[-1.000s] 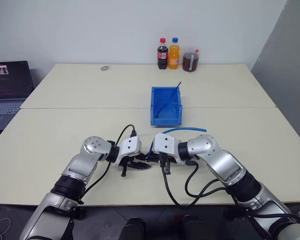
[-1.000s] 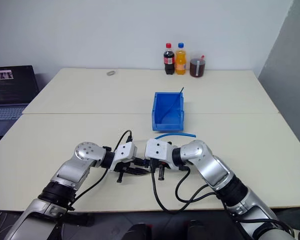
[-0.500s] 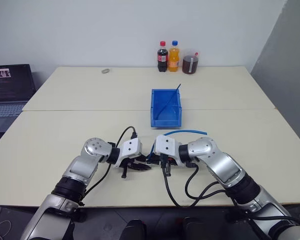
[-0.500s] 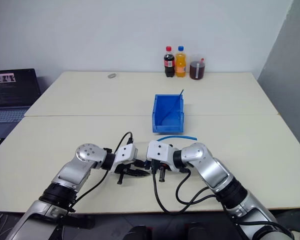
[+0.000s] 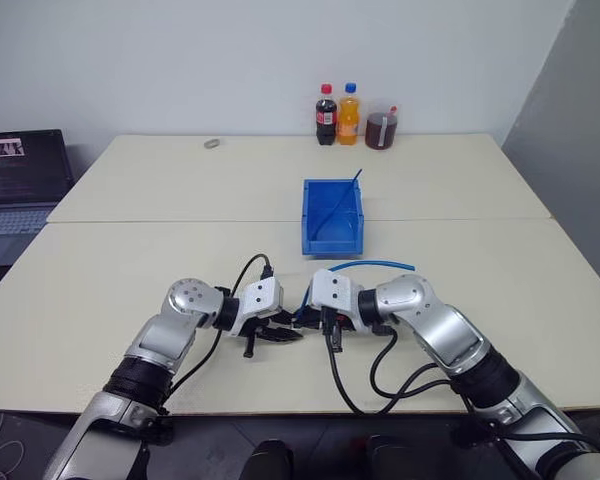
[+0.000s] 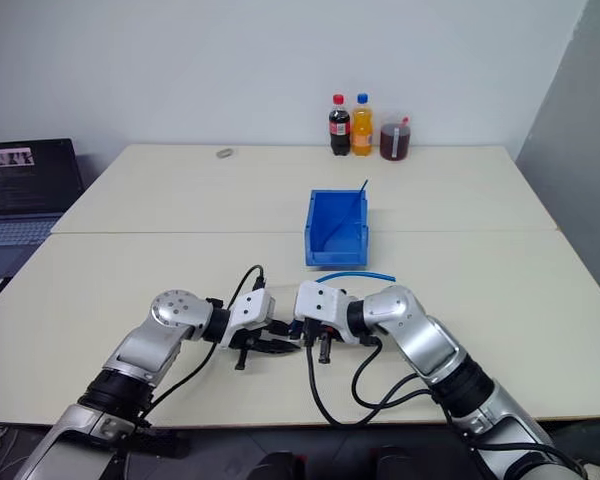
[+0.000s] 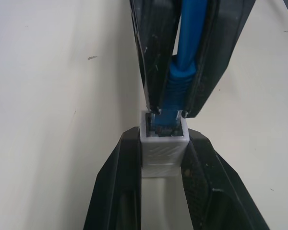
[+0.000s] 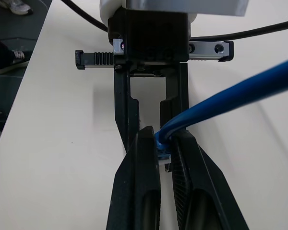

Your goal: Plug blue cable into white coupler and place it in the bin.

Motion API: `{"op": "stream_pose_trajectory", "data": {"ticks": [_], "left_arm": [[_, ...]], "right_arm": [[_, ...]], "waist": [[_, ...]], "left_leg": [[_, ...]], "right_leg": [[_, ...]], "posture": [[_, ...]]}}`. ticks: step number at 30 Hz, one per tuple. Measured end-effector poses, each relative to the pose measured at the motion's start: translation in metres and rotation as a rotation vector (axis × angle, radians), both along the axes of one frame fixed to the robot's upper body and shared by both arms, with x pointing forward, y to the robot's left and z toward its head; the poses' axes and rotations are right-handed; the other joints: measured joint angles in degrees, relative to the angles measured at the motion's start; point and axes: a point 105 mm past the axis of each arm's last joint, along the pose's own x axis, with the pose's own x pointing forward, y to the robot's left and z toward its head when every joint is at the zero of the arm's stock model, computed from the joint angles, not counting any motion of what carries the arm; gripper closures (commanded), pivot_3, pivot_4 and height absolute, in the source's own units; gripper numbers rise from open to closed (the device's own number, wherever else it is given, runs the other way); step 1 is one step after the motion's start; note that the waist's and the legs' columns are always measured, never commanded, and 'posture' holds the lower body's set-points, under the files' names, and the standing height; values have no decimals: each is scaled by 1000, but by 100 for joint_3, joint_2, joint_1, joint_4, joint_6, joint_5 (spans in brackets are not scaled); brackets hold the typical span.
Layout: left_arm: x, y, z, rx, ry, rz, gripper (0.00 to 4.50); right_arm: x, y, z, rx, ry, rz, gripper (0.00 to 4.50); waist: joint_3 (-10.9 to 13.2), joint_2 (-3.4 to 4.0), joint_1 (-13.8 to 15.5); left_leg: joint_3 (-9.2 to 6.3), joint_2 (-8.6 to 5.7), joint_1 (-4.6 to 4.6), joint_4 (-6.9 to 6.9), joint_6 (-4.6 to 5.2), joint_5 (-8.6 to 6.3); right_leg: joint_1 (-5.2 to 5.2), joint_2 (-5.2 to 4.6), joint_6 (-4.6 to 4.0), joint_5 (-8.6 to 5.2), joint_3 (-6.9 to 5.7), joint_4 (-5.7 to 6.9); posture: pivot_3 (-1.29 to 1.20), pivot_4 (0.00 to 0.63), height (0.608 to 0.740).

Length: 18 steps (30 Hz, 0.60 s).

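My arms: silver-grey rounded shells, black joint bands near elbows. White boxy wrist housings, small dark screw holes on side. Thick black cables loop from each wrist back along forearm. My left gripper (image 5: 280, 331) and right gripper (image 5: 305, 318): two black fingers each, tapered, scuffed inner faces. Black toothed slide rail with screws across left gripper's base.

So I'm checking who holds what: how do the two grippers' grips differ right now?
The left gripper is shut on the white coupler; the right gripper is shut on the blue cable. The left holds a boxy block still, while the right pinches a thin cord just behind its plug. Both meet tip to tip, low over the table.
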Motion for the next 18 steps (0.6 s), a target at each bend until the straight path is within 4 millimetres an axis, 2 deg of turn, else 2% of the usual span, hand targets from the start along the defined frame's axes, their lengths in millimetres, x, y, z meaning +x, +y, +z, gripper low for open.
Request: {"op": "stream_pose_trajectory", "data": {"ticks": [2, 4, 5, 9, 15, 18], "left_arm": [[0, 0, 0, -1, -4, 0, 3700], [-2, -1, 2, -11, -18, 1, 2992], [-2, 0, 1, -19, -12, 8, 2875], [-6, 0, -1, -39, 25, 17, 1951], [-7, 1, 5, -72, 19, 28, 734], [-3, 5, 13, -88, -6, 65, 90]], "right_arm": [[0, 0, 1, 6, -4, -3, 4443], [-2, -2, 3, 29, -4, -14, 4443], [-4, -3, 5, 50, 6, -17, 4443], [-6, -8, 7, 107, 47, -40, 4443], [-4, -9, 13, 162, 64, -63, 4443], [-4, -10, 16, 176, 75, -64, 4444]], "waist": [[6, -2, 1], [13, -4, 5], [19, -5, 3], [84, -36, -13], [191, -44, -15], [200, -50, -16]], "left_leg": [[0, -1, -2, 0, -1, 0], [-4, -1, -17, 0, -2, -1], [-3, -1, -24, 0, -3, -2], [-7, 4, -43, -2, -4, -2], [-6, 5, -49, -4, -4, -2], [-7, 4, -94, -1, -4, -2]], "right_leg": [[-1, -1, 0, 0, 0, -1], [-7, -1, 1, 0, -3, -8], [-11, -2, 3, 2, -2, -12], [-28, 4, 0, 1, -6, -11], [-38, 3, 0, 1, -5, -9], [-81, 4, -1, 2, -5, 1]], "posture": [[0, 150, 740], [0, 150, 740], [0, 150, 740], [0, 150, 740], [0, 150, 740], [0, 150, 740]]}}
